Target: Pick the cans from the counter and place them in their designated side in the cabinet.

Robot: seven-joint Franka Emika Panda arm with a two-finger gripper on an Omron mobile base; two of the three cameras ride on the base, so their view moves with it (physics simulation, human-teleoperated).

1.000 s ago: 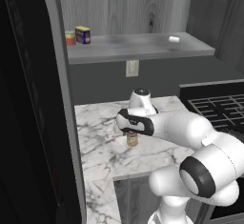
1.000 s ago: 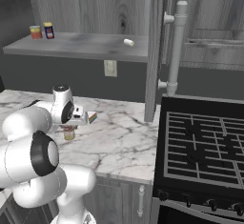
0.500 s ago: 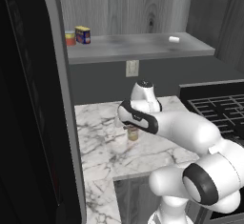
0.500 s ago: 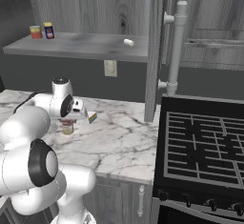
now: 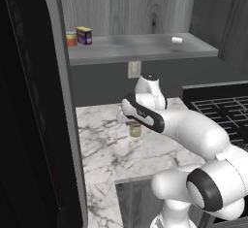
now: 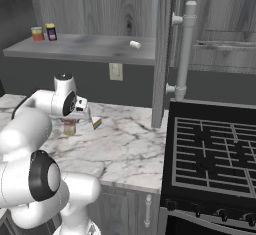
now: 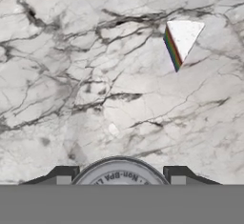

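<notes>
The round can, silvery-topped with a yellow-green-red label, hangs just above the white marble counter with my gripper shut on it from above. In the hand view its silver lid sits between my two fingertips. From the right base view the same can shows under the gripper. The boxy dark blue can with a yellow top stands at the left end of the grey cabinet shelf.
A short red-and-yellow can stands beside the blue one. A small white object lies at the shelf's right. A rainbow-striped wedge rests on the counter right of the gripper. The black stove lies right; a tall black panel left.
The gripper has risen a little, carrying the round can up off the counter with it.
</notes>
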